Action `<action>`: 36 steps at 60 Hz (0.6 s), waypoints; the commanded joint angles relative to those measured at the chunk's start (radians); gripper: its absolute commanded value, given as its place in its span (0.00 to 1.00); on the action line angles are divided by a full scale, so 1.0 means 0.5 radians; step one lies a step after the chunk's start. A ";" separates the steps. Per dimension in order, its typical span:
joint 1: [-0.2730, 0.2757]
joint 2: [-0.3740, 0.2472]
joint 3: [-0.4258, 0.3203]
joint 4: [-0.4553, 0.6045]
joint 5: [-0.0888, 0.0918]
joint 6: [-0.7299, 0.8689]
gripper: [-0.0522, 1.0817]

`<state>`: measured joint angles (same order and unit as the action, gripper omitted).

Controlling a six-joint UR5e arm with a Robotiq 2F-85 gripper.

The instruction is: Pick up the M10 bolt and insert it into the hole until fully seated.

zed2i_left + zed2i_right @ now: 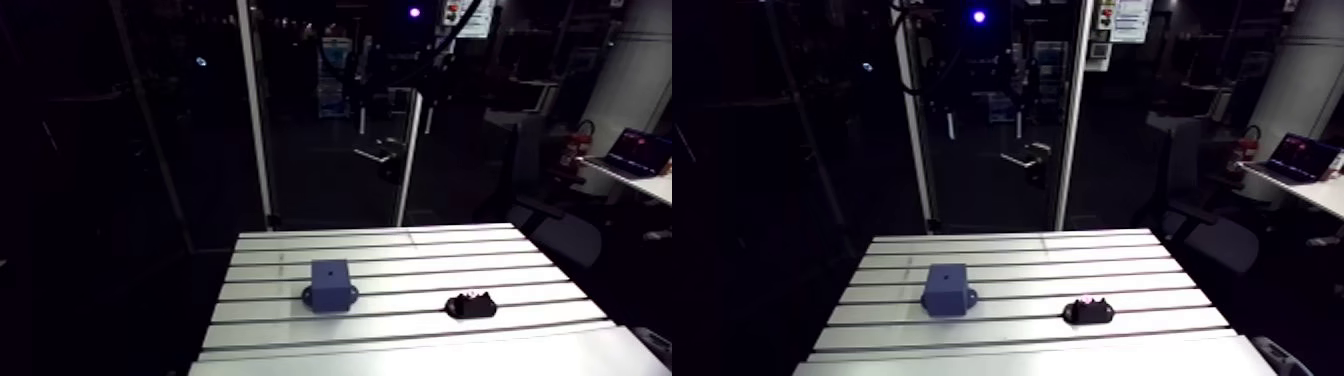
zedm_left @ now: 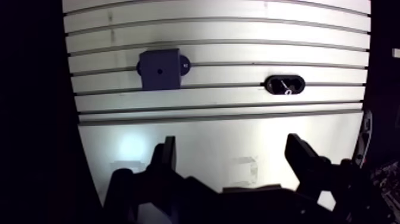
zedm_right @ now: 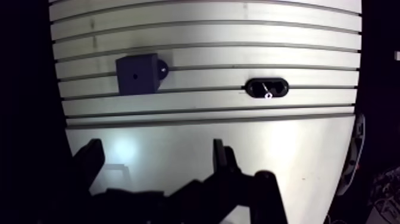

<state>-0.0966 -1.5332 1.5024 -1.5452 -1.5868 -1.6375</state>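
wrist view shows the gripper with fingers spread wide and nothing between them. where is the bolt?

it seems to lie in the black holder, only a small glint, well apart ahead of the gripper on the slotted table.

what can go wrong from here?

the bolt is small and dark. a grip off centre can tilt it, and then it jams at the hole of the blue block.

does something stand in the way?

no, i see nothing between holder and block; they are well apart.
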 commanded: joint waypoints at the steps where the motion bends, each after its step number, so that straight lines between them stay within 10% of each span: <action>1: -0.044 0.153 -0.043 -0.025 0.024 -0.095 0.05; 36: -0.040 0.156 -0.031 -0.031 0.021 -0.095 0.05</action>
<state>-0.1163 -1.4576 1.4854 -1.5589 -1.5752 -1.6843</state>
